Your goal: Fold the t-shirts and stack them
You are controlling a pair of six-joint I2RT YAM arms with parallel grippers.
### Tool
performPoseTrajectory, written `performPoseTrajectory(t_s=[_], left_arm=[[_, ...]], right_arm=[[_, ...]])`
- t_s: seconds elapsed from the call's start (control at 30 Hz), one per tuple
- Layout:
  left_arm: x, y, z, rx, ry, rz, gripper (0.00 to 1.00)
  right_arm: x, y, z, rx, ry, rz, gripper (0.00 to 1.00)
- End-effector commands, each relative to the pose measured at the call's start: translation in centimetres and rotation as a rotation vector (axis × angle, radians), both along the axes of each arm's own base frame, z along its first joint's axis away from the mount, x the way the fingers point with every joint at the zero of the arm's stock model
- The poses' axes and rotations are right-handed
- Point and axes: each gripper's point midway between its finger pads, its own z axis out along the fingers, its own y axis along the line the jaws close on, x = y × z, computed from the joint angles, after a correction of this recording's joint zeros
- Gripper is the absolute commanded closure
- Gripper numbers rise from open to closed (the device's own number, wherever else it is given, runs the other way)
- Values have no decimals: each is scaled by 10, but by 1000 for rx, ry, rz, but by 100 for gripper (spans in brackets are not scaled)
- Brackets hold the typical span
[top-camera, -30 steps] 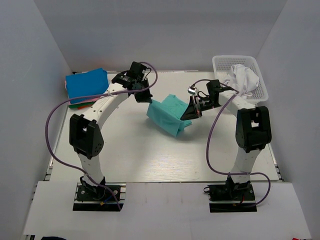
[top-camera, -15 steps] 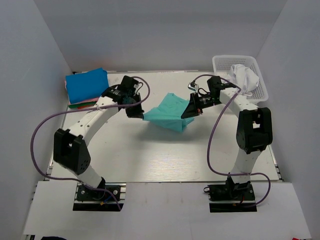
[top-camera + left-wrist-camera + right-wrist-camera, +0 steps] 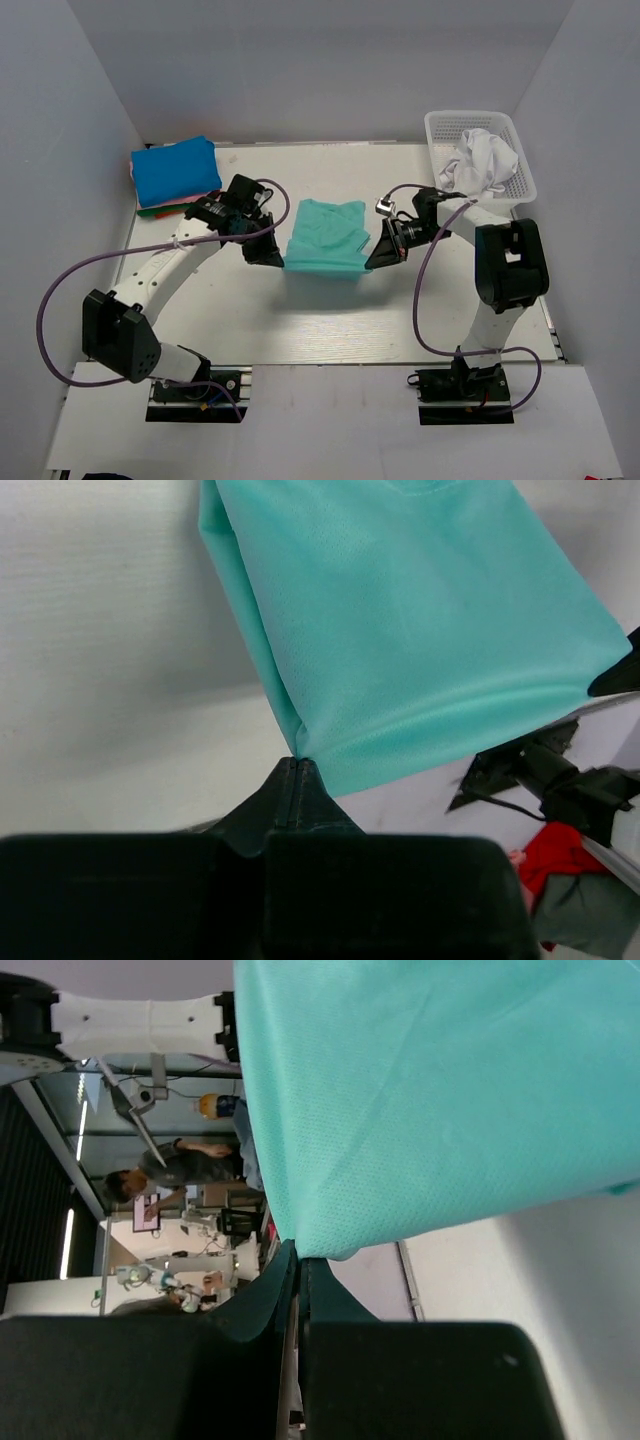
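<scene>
A teal t-shirt (image 3: 326, 238) hangs stretched between both grippers over the middle of the table, its far part resting on the surface. My left gripper (image 3: 276, 259) is shut on its near left corner, seen in the left wrist view (image 3: 298, 762). My right gripper (image 3: 372, 262) is shut on its near right corner, seen in the right wrist view (image 3: 298, 1255). A blue folded t-shirt (image 3: 176, 170) tops a stack at the back left. A white crumpled t-shirt (image 3: 484, 158) lies in the white basket (image 3: 522, 170).
The basket stands at the back right corner. Red and green folded cloth (image 3: 160, 208) shows under the blue shirt. Grey walls close in the table on three sides. Purple cables loop from both arms.
Both grippers have moved toward the near edge, drawing the teal shirt with them. The shirt now lies flatter and more squared between them than before.
</scene>
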Motion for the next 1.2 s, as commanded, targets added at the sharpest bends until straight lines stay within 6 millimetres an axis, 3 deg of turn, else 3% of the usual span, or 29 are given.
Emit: performPoseTrajectory(t_s=[0.0,0.07,0.13,0.2,0.23,0.37,0.43,0.47,0.53,0.57,0.6,0.63,0.67,0.8,0.83,0.87,0.97,1.1,1.17], left_arm=[[-15,4,30,-35,-21,-7,100],[-20,-1,36,-74,-17,-27,100],[-16,-3,38,-82,-43,-35,100],[3,-6,35,-55,-59,-30,100],[17,-7,44,-40,-99,-13,100],[64,-11,52,-23,-201,76,100],[82,-11,48,5,-226,110,100],[92,-8,47,11,-232,139,100],[111,-17,55,-5,-274,133,100],[123,-17,41,14,-242,141,100],[135,-22,51,11,-278,121,100],[142,-25,49,14,-271,121,100],[154,-26,33,31,-242,128,100],[191,-30,45,23,-290,148,100],[199,-33,32,38,-273,138,100],[208,-35,37,35,-295,144,100],[225,-36,19,54,-275,144,100],[247,-39,14,49,-298,147,100],[248,-39,18,48,-301,147,100]], right_arm=[[-23,-3,36,71,-24,6,100],[-35,-4,44,57,-15,17,100],[-34,-5,49,52,-9,12,100],[-23,-3,56,49,-24,6,100],[-19,-3,58,60,-25,4,100],[13,5,49,102,-25,3,100],[29,10,61,202,-90,1,100],[34,12,65,197,-18,-3,100],[54,14,67,238,-51,-18,100],[63,14,68,253,-56,-26,100],[71,14,65,241,-42,-31,100],[76,13,58,230,-23,-34,100],[81,13,59,226,-48,-32,100],[94,7,48,199,-19,-54,100],[96,6,42,198,1,-60,100],[96,5,39,199,12,-65,100],[98,5,24,198,55,-73,100],[113,-4,23,211,58,-108,100],[117,-5,24,178,26,-95,100]])
